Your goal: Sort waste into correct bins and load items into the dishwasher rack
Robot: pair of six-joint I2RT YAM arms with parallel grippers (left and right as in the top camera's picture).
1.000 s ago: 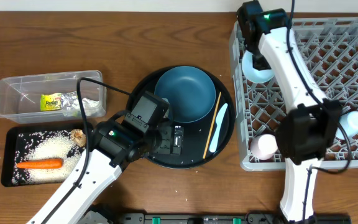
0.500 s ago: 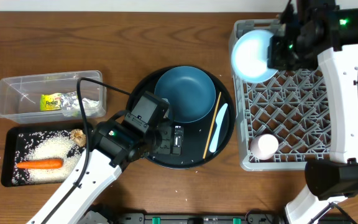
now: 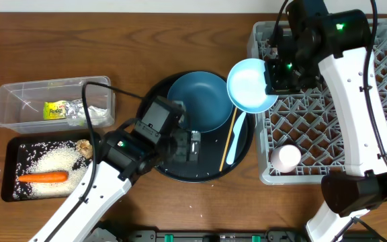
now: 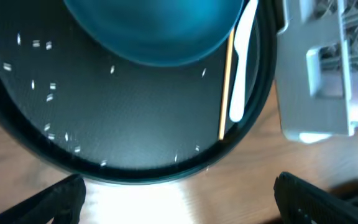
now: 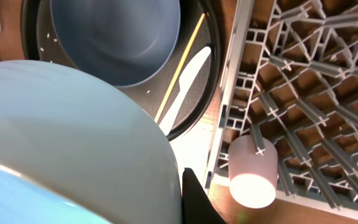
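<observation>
Pale-blue bowl [image 3: 250, 84], dark-blue bowl [image 3: 197, 104]

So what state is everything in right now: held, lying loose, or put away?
pale-blue bowl, gripped by right gripper, held up at the rack edge.
left gripper, open, empty, over round black tray.
dark-blue bowl, resting on that tray.
chopstick, lying on tray beside pale-blue utensil.
pink cup, in the rack.
snack wrapper, in clear tub.
carrot, in black rectangular tray.
</observation>
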